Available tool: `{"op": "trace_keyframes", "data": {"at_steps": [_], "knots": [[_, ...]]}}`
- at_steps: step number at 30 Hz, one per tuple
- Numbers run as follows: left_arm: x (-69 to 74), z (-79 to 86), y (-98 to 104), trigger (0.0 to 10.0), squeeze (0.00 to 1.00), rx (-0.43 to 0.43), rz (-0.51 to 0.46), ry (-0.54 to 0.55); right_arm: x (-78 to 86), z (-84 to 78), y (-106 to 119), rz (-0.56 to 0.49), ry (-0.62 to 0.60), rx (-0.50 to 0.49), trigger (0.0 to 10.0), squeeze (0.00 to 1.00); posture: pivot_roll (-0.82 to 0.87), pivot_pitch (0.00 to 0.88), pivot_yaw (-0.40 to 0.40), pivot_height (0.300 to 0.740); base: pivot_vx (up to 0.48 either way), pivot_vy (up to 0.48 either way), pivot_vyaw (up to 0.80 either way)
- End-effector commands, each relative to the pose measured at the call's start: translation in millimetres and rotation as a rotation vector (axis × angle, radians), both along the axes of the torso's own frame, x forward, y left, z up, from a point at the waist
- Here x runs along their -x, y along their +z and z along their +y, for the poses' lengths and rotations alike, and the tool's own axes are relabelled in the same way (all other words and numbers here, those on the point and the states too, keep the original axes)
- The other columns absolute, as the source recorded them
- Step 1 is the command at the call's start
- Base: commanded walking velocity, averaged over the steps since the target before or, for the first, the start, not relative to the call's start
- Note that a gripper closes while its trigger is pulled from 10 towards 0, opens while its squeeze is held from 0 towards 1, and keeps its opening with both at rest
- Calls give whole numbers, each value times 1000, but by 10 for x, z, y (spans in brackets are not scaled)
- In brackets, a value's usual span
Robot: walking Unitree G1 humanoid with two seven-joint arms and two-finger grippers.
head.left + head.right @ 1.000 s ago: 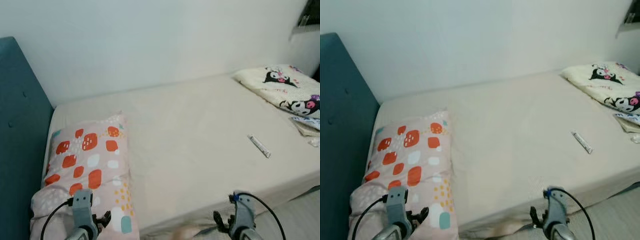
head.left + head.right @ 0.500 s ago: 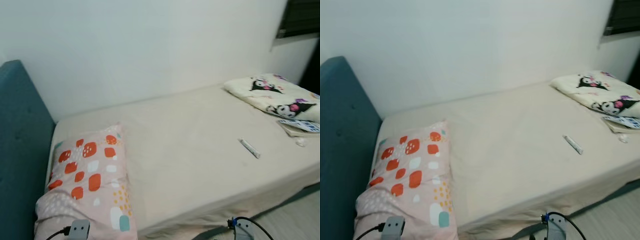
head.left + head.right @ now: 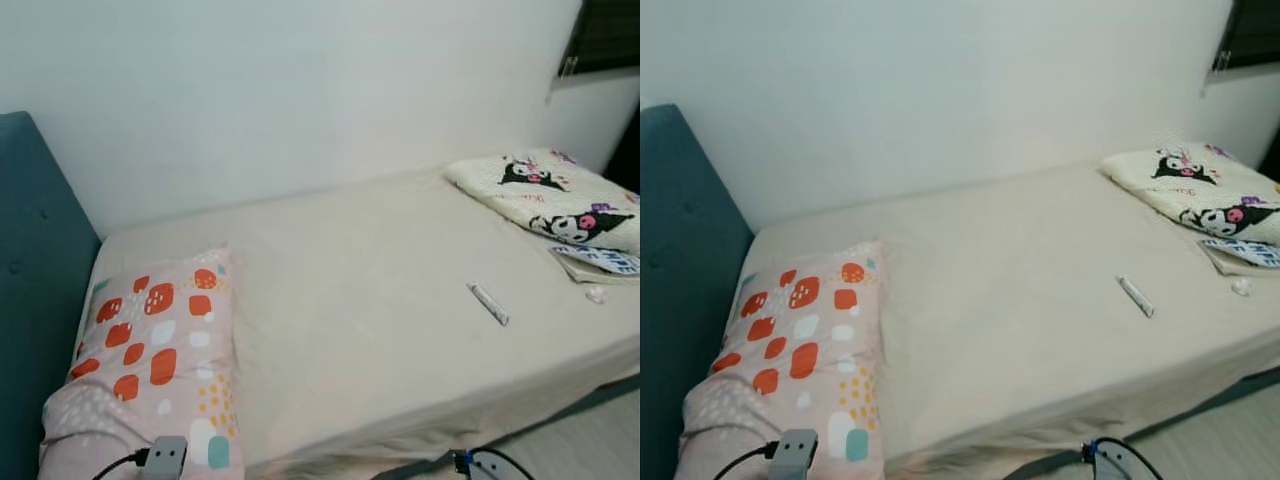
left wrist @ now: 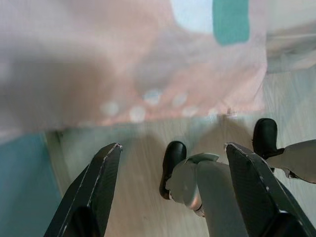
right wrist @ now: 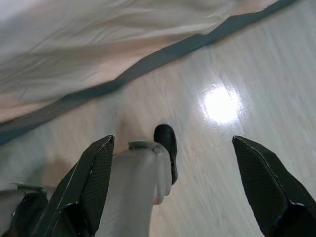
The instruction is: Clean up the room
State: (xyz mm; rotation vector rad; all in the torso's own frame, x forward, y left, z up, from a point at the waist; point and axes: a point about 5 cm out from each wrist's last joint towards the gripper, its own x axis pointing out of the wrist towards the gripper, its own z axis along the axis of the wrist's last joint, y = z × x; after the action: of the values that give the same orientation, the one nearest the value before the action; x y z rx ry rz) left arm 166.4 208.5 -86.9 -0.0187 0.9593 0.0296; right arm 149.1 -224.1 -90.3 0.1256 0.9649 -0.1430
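Lying well beyond both fingers (image 4: 101, 185), tube (image 3: 488, 303)

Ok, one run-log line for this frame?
phase: facing bed | left gripper: open, idle | right gripper: open, idle | loose: small tube

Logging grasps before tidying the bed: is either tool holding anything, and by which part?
Nothing is held: the left tool and right tool are both open over the floor.

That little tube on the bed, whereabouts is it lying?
In the head views the small tube lies on the bare sheet toward the robot's right, short of the cartoon-print blanket and far from the patterned pillow.
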Motion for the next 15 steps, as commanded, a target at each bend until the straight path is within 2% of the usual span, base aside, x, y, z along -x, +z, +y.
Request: {"op": "trace_keyframes", "data": {"at_steps": [1, 3, 10, 12, 15], "knots": [[27, 33, -9, 10000, 0, -19, 23, -14, 59, 44, -34, 28, 24, -7, 10000, 0, 93, 17, 32, 723, 0, -480, 0], [30, 32, -12, 10000, 0, -21, 26, -16, 81, 47, -40, 28, 33, -7, 10000, 0, 93, 17, 32, 723, 0, -480, 0], [46, 18, -22, 10000, 0, -23, 39, -27, 145, 32, -65, 53, 12, 5, 10000, 0, 83, 28, 34, 723, 0, -480, 740], [52, -2, -30, 10000, 0, -23, 46, -36, 161, 72, -86, 79, -16, 5, 10000, 0, 81, 30, 32, 723, 0, -480, 0], [40, -29, -31, 10000, 0, -22, 48, -42, 189, 148, -116, 117, 11, 5, 10000, 0, 81, 32, 30, 723, 0, -480, 0]]}}
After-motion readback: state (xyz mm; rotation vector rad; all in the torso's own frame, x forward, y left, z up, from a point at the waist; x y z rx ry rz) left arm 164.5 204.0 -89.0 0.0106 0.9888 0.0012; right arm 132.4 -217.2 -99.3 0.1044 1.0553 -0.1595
